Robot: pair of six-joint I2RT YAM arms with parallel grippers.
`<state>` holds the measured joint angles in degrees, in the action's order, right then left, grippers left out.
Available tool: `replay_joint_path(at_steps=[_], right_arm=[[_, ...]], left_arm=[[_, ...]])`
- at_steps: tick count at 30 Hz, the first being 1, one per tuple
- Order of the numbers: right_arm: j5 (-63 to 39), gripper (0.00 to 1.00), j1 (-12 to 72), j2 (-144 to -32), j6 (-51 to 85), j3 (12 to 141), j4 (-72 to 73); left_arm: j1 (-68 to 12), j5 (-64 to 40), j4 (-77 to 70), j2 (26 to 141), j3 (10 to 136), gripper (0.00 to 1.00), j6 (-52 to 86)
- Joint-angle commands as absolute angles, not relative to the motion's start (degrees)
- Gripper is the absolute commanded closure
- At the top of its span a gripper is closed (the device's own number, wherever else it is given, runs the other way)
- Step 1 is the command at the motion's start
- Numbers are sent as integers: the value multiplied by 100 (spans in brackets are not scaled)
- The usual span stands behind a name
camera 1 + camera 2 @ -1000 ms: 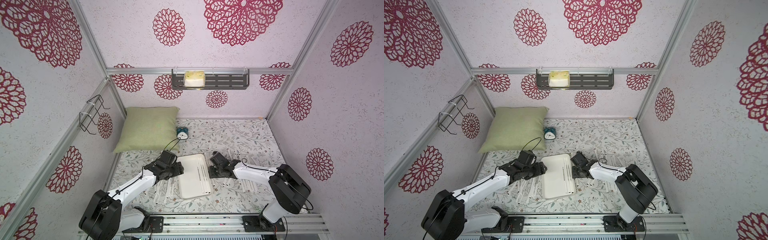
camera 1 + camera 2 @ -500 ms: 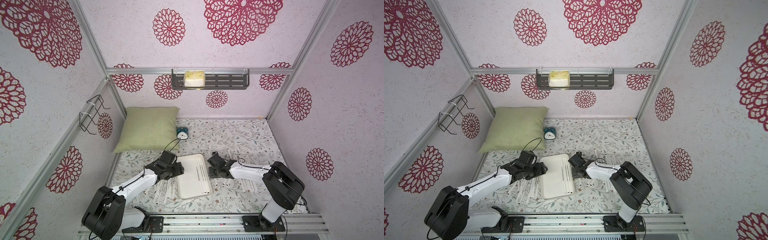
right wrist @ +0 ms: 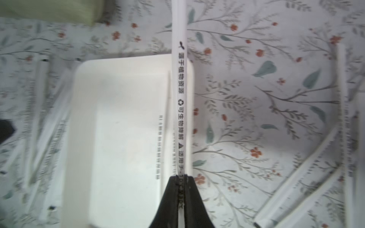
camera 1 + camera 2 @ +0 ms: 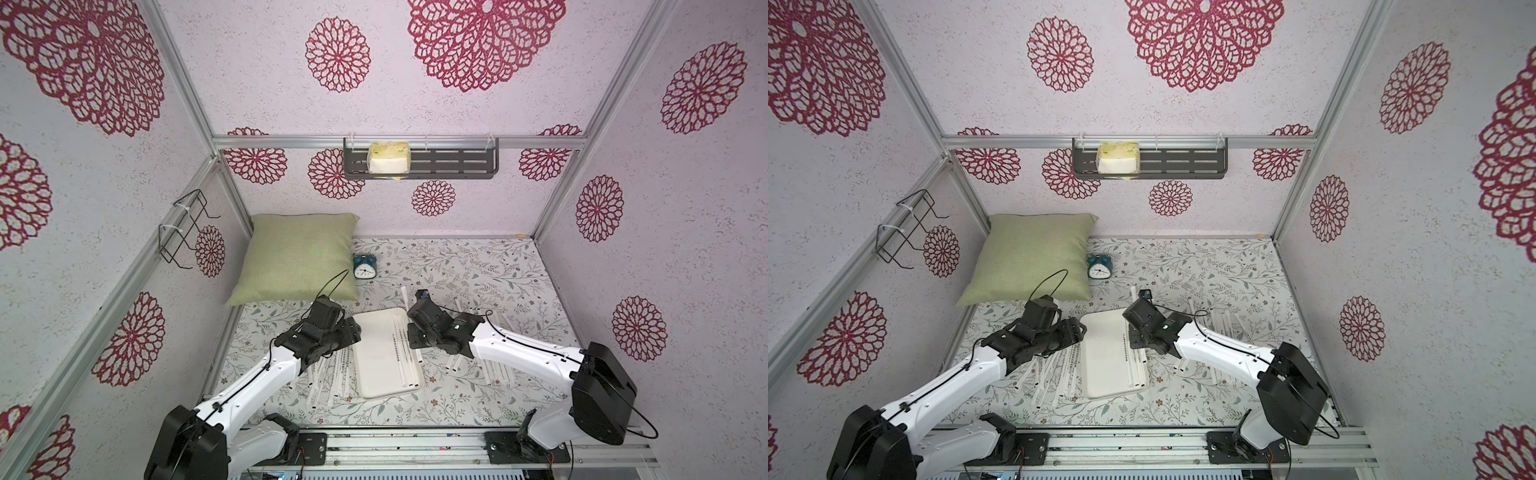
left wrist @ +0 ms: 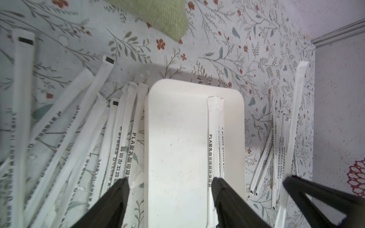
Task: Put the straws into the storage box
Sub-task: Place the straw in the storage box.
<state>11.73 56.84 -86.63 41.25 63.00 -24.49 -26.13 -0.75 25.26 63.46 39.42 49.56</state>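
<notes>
The storage box (image 4: pixel 376 374) (image 4: pixel 1104 374) is a shallow white tray lying between my arms. A couple of straws (image 4: pixel 400 353) (image 5: pixel 213 138) lie along its right side. My right gripper (image 3: pixel 180 177) (image 4: pixel 412 338) is shut on one straw (image 3: pixel 178 88) (image 4: pixel 403 296), which runs above the box's right rim (image 3: pixel 190 118) and out past its far edge. My left gripper (image 5: pixel 169 181) (image 4: pixel 353 332) hangs open over the box's left part, holding nothing. Several loose straws (image 4: pixel 328 374) (image 5: pixel 88 138) lie left of the box, and several more straws (image 4: pixel 494 365) (image 5: pixel 276 148) to its right.
A green pillow (image 4: pixel 299 253) and a small blue alarm clock (image 4: pixel 365 266) sit at the back left of the floral mat. On the back wall hangs a dark slotted shelf (image 4: pixel 453 164) with a yellow pack; a wire rack (image 4: pixel 183 228) is on the left wall.
My right gripper has closed on a straw and lifted it. The left arm has hardly moved and stays open.
</notes>
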Motion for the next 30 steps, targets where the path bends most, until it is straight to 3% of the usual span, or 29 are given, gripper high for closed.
replay_joint_path(at_steps=[1,7,20,30], right_arm=[[969,88,6096,-9020,4729,6470,-2265],[681,90,6232,-9587,5456,6143,-1255],[316,90,5900,-9911,5494,5707,-1265],[423,79,5856,-9934,5283,5725,-1339]], left_arm=[[-2501,297,2887,6107,3959,27,5043],[-2479,180,2712,6042,3768,27,5143],[-2485,35,2286,6010,3454,27,5305],[-2483,4,2278,6102,3516,27,5246]])
